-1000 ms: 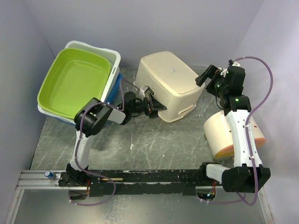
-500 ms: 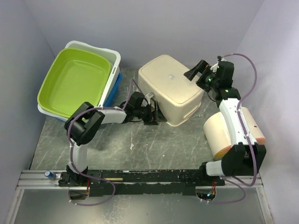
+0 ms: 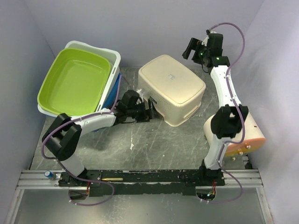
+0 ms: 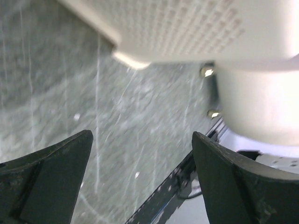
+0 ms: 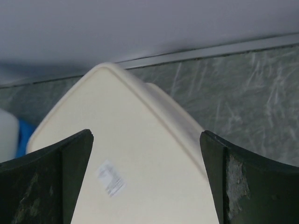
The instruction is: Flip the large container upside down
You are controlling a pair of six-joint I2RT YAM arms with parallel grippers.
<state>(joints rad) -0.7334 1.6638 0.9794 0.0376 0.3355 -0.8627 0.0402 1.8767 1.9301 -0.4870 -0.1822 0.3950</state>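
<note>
Cream plastic. Logged lg container [image 3: 172, 88] bottom-up at centre-back of table [image 3: 159, 144], label up. Found L gripper [image 3: 148, 112] low, just beside its near-left corner, jaws apart, empty. Found R gripper [image 3: 188, 48] raised behind far-right corner, jaws wide, empty. Noted green tub [image 3: 74, 81] stacked far left.

Grey table [image 3: 154, 144] carries cream container [image 3: 172, 86], stacked tubs [image 3: 77, 81], peach drum [image 3: 254, 134].

Blurry container [image 4: 187, 23], cropped at top.
</note>
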